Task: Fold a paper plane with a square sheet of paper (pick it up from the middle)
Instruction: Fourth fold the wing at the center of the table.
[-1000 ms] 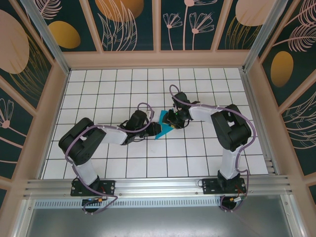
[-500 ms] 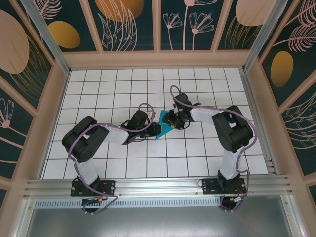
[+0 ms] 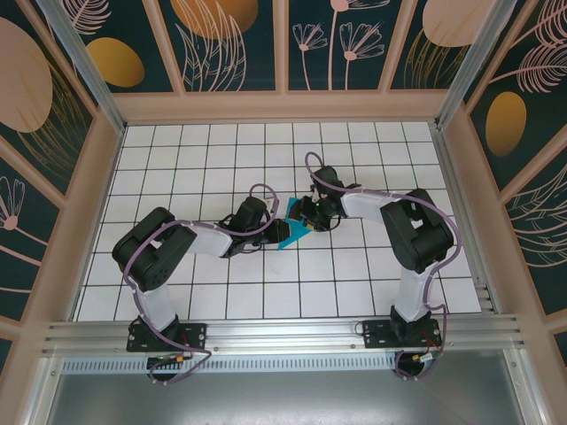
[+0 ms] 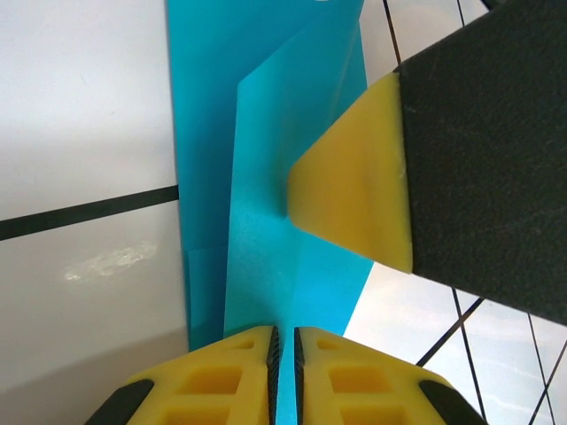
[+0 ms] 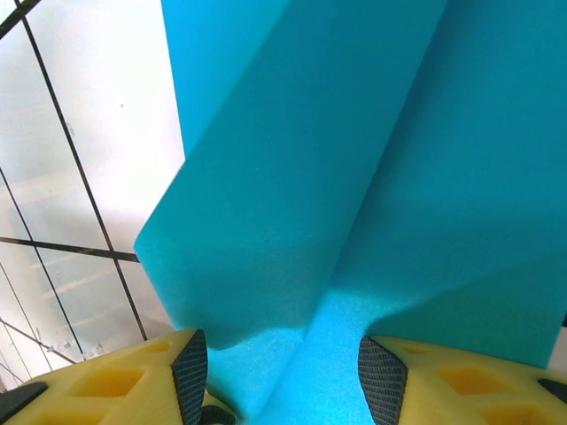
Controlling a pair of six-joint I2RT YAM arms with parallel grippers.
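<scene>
The square sheet of paper (image 3: 298,234), teal-blue and folded into a narrow angular shape, lies between both arms at the table's middle. My left gripper (image 3: 282,232) reaches over it from the left, slightly open; in the left wrist view the paper (image 4: 266,177) shows through the gap between the pads. My right gripper (image 3: 307,215) reaches in from the right, and one yellow fingertip (image 4: 354,204) rests against a flap. In the right wrist view its jaws (image 5: 285,381) stand open, with the paper's fold (image 5: 354,133) running between them.
The white gridded table (image 3: 195,150) is fenced by tall patterned panels in wooden frames (image 3: 283,106) at the back and sides. The left arm (image 3: 151,257) and right arm (image 3: 412,235) bend inward from their bases at the near edge.
The right gripper's jaws have spread wider around the paper. The left arm has shifted slightly right and its gripper stays slightly open; the paper has barely moved.
</scene>
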